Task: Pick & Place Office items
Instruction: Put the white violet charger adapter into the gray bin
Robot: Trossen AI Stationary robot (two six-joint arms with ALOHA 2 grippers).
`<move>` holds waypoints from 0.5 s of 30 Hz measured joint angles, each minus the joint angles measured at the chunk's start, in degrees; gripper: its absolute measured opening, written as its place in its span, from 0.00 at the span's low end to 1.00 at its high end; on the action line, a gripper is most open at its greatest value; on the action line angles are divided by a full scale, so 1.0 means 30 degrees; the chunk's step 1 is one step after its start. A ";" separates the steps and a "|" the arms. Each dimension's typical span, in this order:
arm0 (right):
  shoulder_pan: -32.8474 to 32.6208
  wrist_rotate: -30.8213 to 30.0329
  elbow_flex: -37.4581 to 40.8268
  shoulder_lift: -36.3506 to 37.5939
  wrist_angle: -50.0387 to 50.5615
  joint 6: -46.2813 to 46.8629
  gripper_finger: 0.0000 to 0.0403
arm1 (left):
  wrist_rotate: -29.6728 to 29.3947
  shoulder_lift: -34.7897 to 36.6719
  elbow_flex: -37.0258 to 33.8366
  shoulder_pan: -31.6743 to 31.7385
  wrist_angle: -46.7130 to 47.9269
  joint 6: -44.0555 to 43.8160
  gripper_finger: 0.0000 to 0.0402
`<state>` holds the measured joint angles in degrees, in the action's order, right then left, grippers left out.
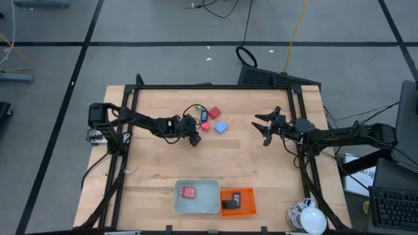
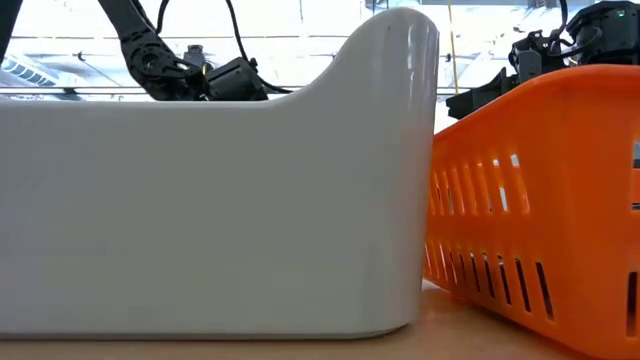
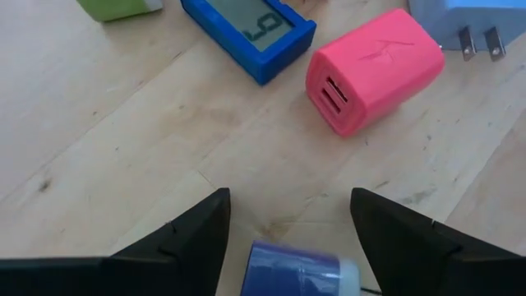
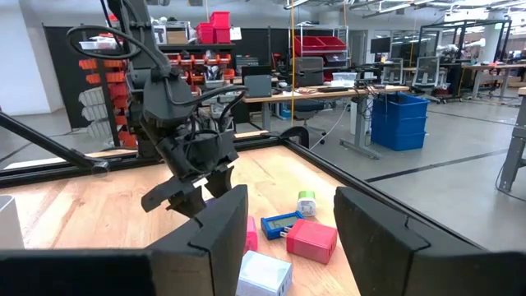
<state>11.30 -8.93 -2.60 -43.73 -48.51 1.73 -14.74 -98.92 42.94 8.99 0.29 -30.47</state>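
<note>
While the left gripper (image 1: 194,139) hovered low over the table (image 1: 157,163), its jaws stood apart around a small blue-and-white piece (image 3: 300,270).

Whether that piece was actually gripped could not be told. Just beyond lay a pink block (image 3: 374,70), a blue flat item with a screen (image 3: 251,30), a green piece (image 3: 122,7) and a light-blue plug (image 3: 460,23). Across the table the right gripper (image 1: 264,129) waited, fingers spread and empty. The grey tray (image 1: 210,203) held a red block (image 1: 189,192); the orange basket (image 1: 249,207) held a black flat one (image 1: 230,205).
</note>
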 joint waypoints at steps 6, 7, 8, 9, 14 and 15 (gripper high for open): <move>-0.0003 0.0000 0.0004 0.0001 0.0001 0.0004 0.42 | 0.1120 0.0284 0.0000 -0.0032 0.0559 -0.1204 0.63; -0.0003 0.0000 0.0004 -0.0006 0.0000 -0.0003 0.42 | 0.1190 0.0286 0.0005 -0.0093 0.0713 -0.1333 0.63; -0.0003 0.0000 -0.0002 0.0000 0.0000 0.0004 0.42 | 0.1279 0.0291 0.0015 -0.0133 0.0871 -0.1517 0.64; -0.0003 0.0000 0.0004 0.0001 0.0006 0.0004 0.42 | 0.1383 0.0301 0.0015 -0.0188 0.1091 -0.1722 0.64; -0.0003 0.0000 0.0000 -0.0006 0.0051 -0.0004 0.42 | 0.1546 0.0330 0.0051 -0.0541 0.1678 -0.2761 0.64; -0.0003 0.0000 -0.0003 -0.0006 0.0042 -0.0004 0.42 | 0.1560 0.0330 0.0051 -0.0605 0.1713 -0.2914 0.64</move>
<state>11.29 -8.93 -2.61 -43.75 -48.39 1.72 -10.07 -97.93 43.09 7.18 5.43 -39.21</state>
